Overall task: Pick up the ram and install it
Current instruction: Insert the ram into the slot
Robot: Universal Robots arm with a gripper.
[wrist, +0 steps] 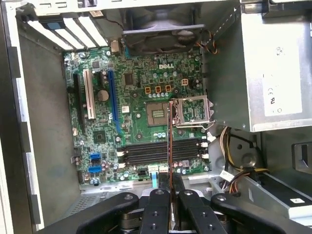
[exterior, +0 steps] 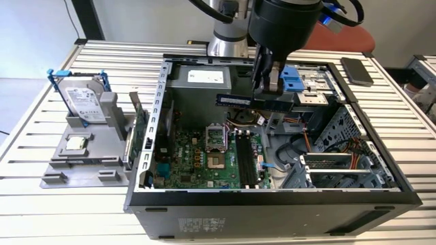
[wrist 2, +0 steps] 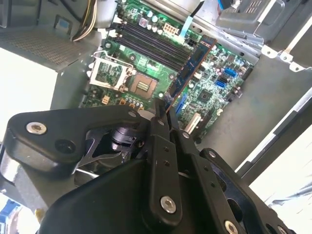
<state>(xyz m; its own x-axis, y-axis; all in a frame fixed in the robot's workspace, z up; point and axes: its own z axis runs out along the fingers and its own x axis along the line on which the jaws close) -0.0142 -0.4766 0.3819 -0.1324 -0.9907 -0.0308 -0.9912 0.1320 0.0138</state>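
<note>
The ram [exterior: 246, 101] is a slim dark blue stick that hangs level above the open computer case [exterior: 272, 196], over its back half. My gripper [exterior: 267, 91] comes down from above and is shut on the stick near its middle. In both wrist views the ram [wrist 2: 191, 66] [wrist: 170, 139] appears edge-on, running out from between my black fingers [wrist 2: 158, 122] [wrist: 158, 195]. Below it lies the green motherboard [wrist: 141, 97] with its black memory slots [wrist: 161, 152] [exterior: 246, 161] [wrist 2: 153, 44]. The stick is well above the slots and does not touch them.
A silver hard drive [exterior: 85, 99] in a blue frame stands on a grey fixture [exterior: 75, 163] at the exterior view's left. A green upright card [exterior: 140, 125] is beside the case wall. Inside are the power supply [exterior: 204, 81], cables [exterior: 296, 153] and drive cages [exterior: 334, 168].
</note>
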